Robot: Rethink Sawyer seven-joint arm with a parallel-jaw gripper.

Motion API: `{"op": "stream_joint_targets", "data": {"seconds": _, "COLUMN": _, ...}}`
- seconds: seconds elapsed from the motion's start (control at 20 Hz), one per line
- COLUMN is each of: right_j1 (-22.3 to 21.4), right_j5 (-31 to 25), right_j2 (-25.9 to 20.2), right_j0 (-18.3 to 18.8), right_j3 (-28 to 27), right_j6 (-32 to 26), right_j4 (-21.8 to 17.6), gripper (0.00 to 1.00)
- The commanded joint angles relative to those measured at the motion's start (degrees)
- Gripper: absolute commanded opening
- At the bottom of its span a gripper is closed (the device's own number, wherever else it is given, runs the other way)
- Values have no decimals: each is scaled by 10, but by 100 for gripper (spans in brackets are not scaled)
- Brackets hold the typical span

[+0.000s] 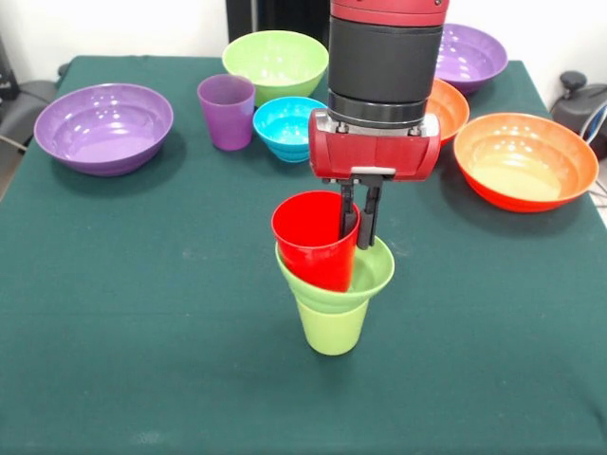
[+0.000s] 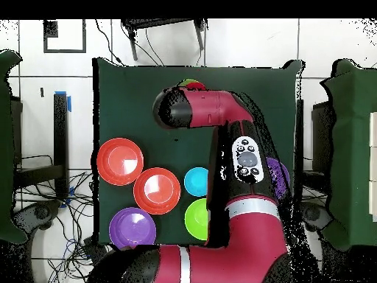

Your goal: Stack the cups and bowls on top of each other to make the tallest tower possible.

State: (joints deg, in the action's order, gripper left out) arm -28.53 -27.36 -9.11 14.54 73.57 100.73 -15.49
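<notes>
Red cup (image 1: 313,242), tilted, clamped at its rim by gripper (image 1: 358,227), sits directly below in green bowl (image 1: 365,275) atop green cup (image 1: 332,327). Risk: released crooked, 3-piece stack topples onto bench (image 1: 142,313).

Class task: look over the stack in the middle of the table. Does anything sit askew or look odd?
Yes. The red cup sits tilted in the small lime-green bowl, leaning to the picture's left instead of standing upright. The end effector grips its rim, one finger inside. The lime-green cup beneath stands straight.
</notes>
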Motion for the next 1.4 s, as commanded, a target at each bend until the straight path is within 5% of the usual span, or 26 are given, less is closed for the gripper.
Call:
{"op": "stream_joint_targets", "data": {"seconds": 0.05, "right_j1": 12, "right_j5": 14, "right_j2": -46, "right_j0": -6, "right_j3": 33, "right_j6": 7, "right_j4": -15, "gripper": 0}}
{"op": "stream_joint_targets", "data": {"seconds": 1.4, "right_j1": 18, "right_j5": 30, "right_j2": -44, "right_j0": -7, "right_j3": 35, "right_j6": 16, "right_j4": -15, "gripper": 0}}
